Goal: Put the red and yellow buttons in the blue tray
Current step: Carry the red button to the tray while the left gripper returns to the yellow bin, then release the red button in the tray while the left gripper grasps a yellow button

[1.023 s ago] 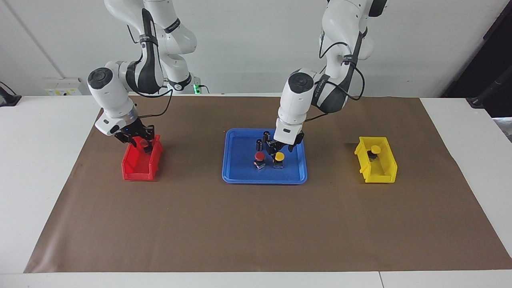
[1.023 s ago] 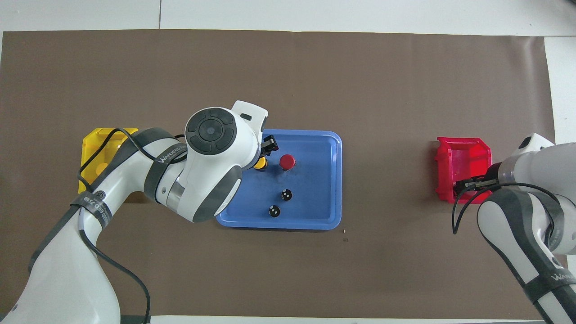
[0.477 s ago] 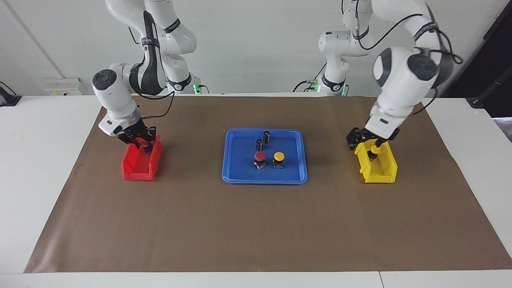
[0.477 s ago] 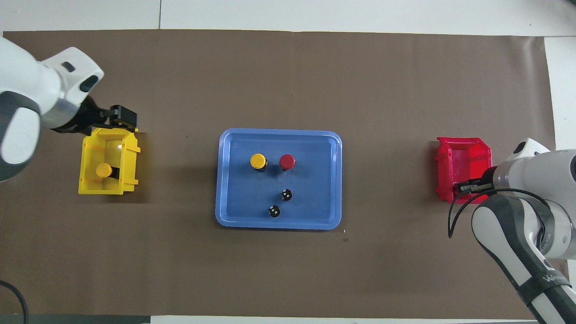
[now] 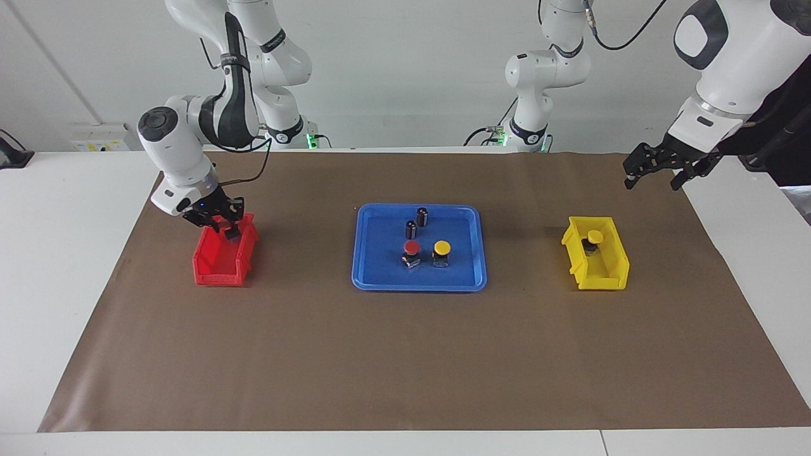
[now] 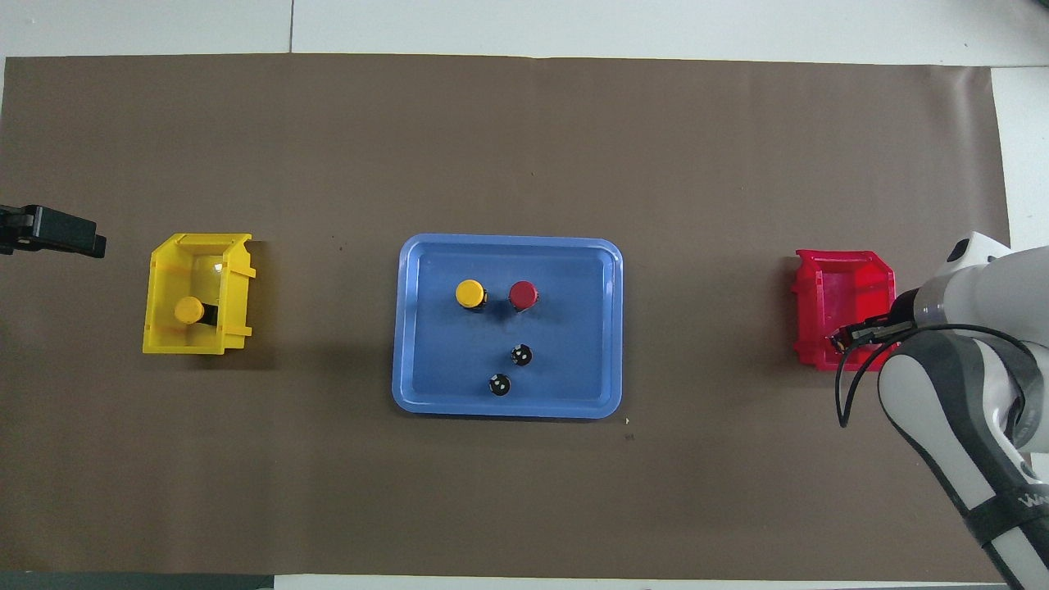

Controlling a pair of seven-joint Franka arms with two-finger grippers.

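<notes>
Left gripper [image 5: 657,172]: hanging spread open, empty, over brown mat [image 5: 405,354].
Right gripper [image 5: 215,223]: dipping into small red plastic bin [image 5: 218,266]; cannot tell fingers.

Occluded and cropped elements.
Right gripper [image 5: 218,223] dips inside the red bin [image 5: 215,269], masking its contents; overhead, only the left gripper [image 6: 51,231] tip enters at the frame edge near the yellow bin [image 6: 164,328]; right-gripper finger spacing unresolvable.
</notes>
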